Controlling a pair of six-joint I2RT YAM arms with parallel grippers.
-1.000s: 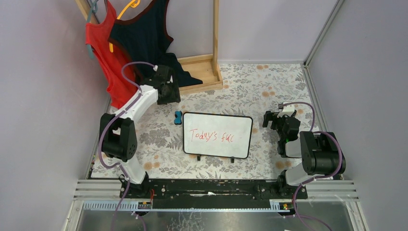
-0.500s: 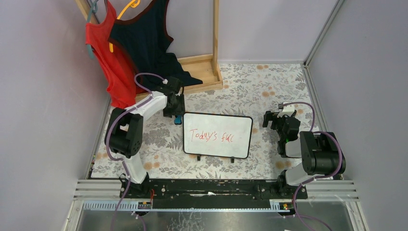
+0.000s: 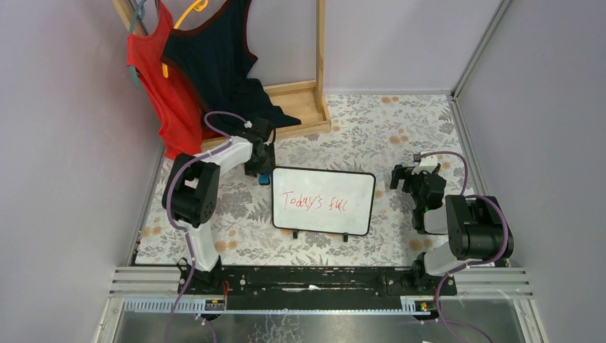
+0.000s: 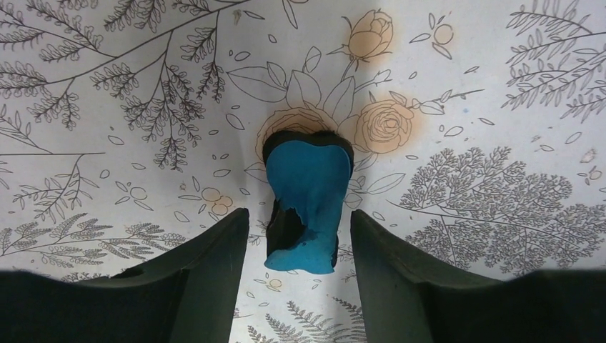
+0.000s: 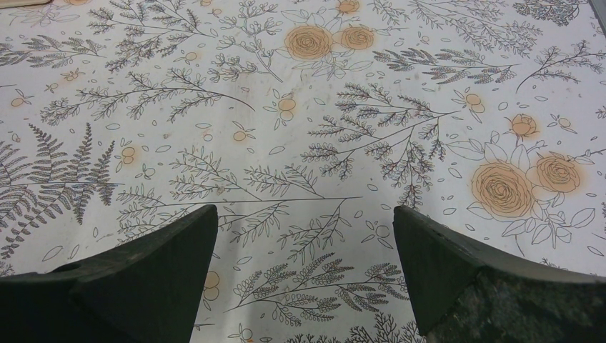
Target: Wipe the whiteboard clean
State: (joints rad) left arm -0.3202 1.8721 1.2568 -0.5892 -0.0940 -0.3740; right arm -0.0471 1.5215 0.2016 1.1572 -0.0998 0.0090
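The whiteboard stands propped up in the middle of the flowered table, with red handwriting across it. A small blue and black eraser lies just off the board's far left corner. My left gripper hangs right over the eraser, open, one finger on each side of its near end with a narrow gap at either side. My right gripper stands wide open to the right of the board, over bare tablecloth, with nothing between its fingers.
A wooden rack base stands at the back, with a red top and a dark top hanging over it, close behind the left arm. Grey walls close in on the left and right.
My left arm has swung from beside the rack forward and down over the eraser, and its jaws have narrowed a little. The right arm and the whiteboard have not moved.
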